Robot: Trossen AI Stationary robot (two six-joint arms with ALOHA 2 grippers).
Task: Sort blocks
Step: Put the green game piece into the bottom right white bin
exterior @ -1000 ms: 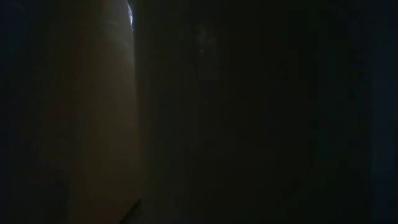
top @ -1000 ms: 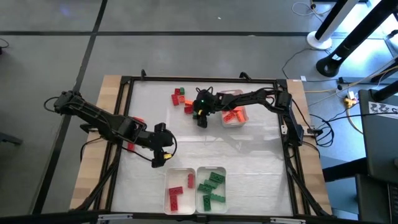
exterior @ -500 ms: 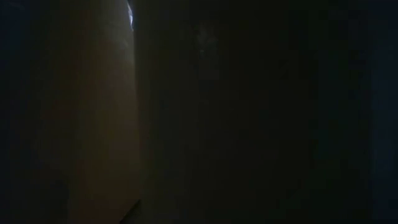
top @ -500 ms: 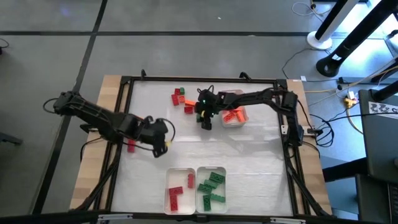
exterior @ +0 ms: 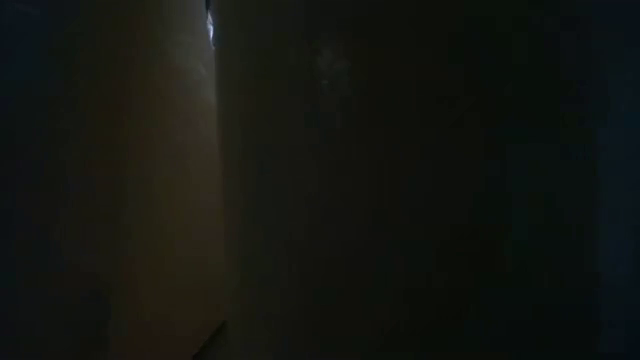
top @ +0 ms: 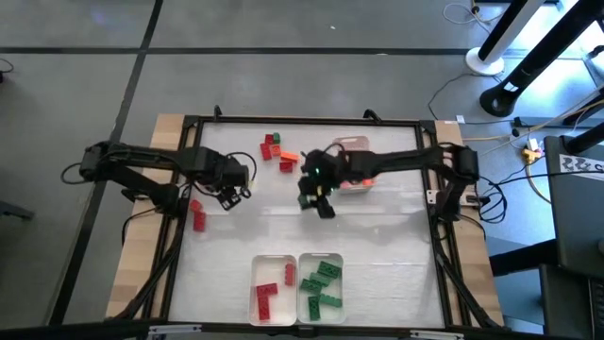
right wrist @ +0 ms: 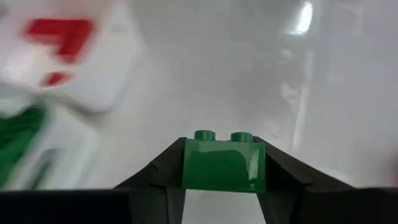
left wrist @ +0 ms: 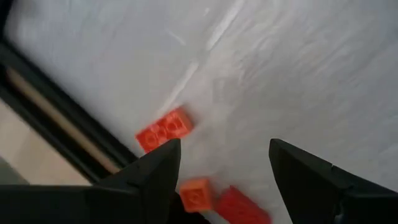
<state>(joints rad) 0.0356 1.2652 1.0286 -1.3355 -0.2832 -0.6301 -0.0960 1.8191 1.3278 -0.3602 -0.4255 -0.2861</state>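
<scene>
Between the fingers of the right gripper (right wrist: 222, 171), near the middle of the table, sits a green block (right wrist: 224, 165), pinched on its two long sides with its studs up; in the overhead view it shows as a green speck at the gripper (top: 311, 194). Such a brick is probably light, hard and rather slick, so a firm squeeze across flat opposite faces, as here, seems the safest hold (a grip on the studs would likely slip). The tray of green blocks (top: 321, 286) lies toward the near edge, beside the tray of red blocks (top: 269, 295), and the bare table between looks free of obstacles. Behind the right arm, a third tray with orange blocks (top: 357, 174) stands close, and a loose cluster of unsorted blocks (top: 276, 151) lies near the far edge. The left gripper (top: 234, 186) hovers at the table's left side with its fingers spread and nothing between them; below it lie red and orange blocks (left wrist: 164, 129) by the black frame (top: 185, 179). The low view is dark and tells nothing.
</scene>
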